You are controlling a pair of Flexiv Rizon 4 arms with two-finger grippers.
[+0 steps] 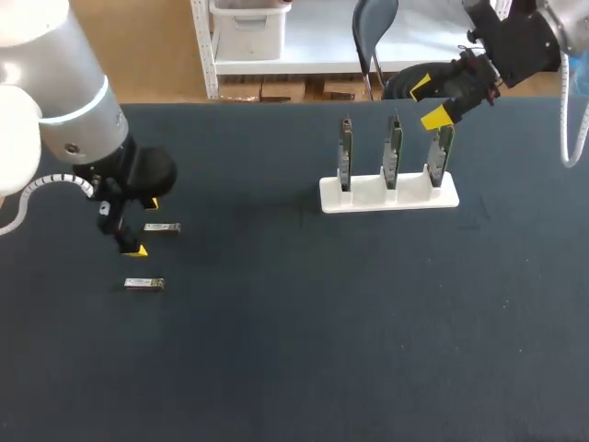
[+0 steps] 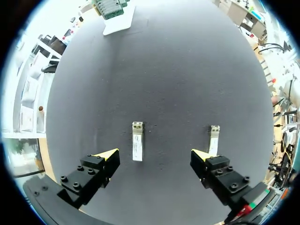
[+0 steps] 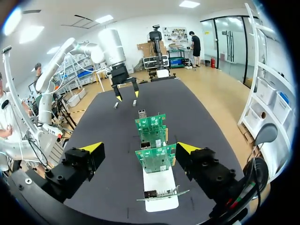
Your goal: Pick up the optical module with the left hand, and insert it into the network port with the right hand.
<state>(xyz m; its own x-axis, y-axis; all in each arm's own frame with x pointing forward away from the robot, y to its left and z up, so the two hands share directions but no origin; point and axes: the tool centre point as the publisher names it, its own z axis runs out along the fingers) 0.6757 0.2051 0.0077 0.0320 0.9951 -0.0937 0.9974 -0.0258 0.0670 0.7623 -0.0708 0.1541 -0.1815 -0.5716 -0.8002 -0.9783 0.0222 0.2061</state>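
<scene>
Optical module (image 2: 137, 141) flat on dark table (image 1: 294, 350), between spread, empty fingers of left gripper (image 2: 154, 157). Second module (image 2: 213, 139) just beside one finger. Right gripper (image 1: 428, 102) spread, empty, over network cards (image 1: 393, 152) upright in white holder (image 1: 388, 198).

Left pincer (image 1: 143, 226), fingers apart, low over dark worktop (image 1: 294, 350); optical module (image 1: 161, 227) just beside it; second module (image 1: 144, 284) near. Right pincer (image 1: 433, 103) above white rack (image 1: 368, 201).

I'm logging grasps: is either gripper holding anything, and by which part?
Nothing is held. The left gripper is open over an optical module; the right gripper is open by the upright cards.
</scene>
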